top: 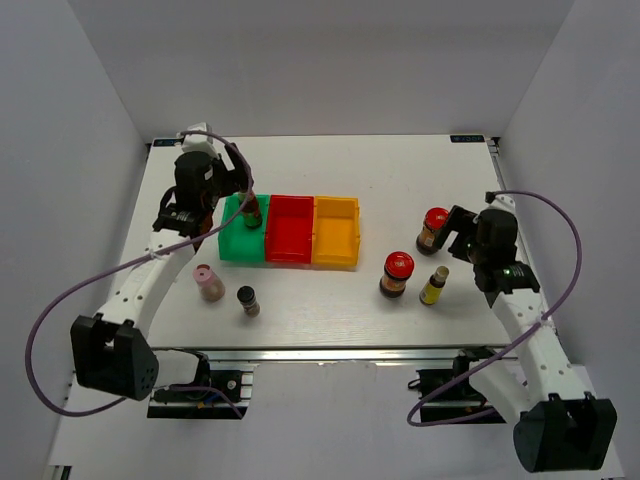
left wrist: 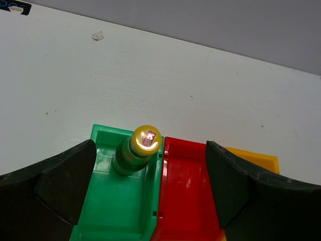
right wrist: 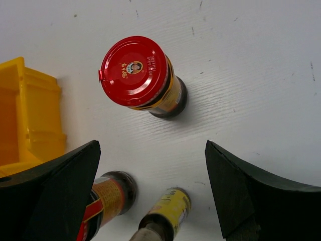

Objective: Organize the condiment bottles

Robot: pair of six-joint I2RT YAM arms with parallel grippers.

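The tall dark yellow-capped bottle [top: 251,213] stands upright in the green bin [top: 233,243], at its far end [left wrist: 143,145]. My left gripper [top: 230,172] [left wrist: 150,191] is open and empty, high up near the green bin. A pink shaker [top: 206,282] and a small dark shaker [top: 248,300] stand in front of the bins. Two red-lidded jars [top: 434,228] [top: 396,273] and the small yellow bottle [top: 433,286] stand at the right. My right gripper [top: 453,238] [right wrist: 150,170] is open and empty above them. The far jar [right wrist: 138,75] lies ahead of the fingers. The near jar [right wrist: 108,196] and yellow bottle [right wrist: 168,213] are between them.
The red bin [top: 291,228] [left wrist: 185,201] and orange bin [top: 336,231] [left wrist: 256,160] sit side by side to the right of the green bin [left wrist: 110,211]. The orange bin's corner [right wrist: 25,120] shows at the left of the right wrist view. White walls surround the table.
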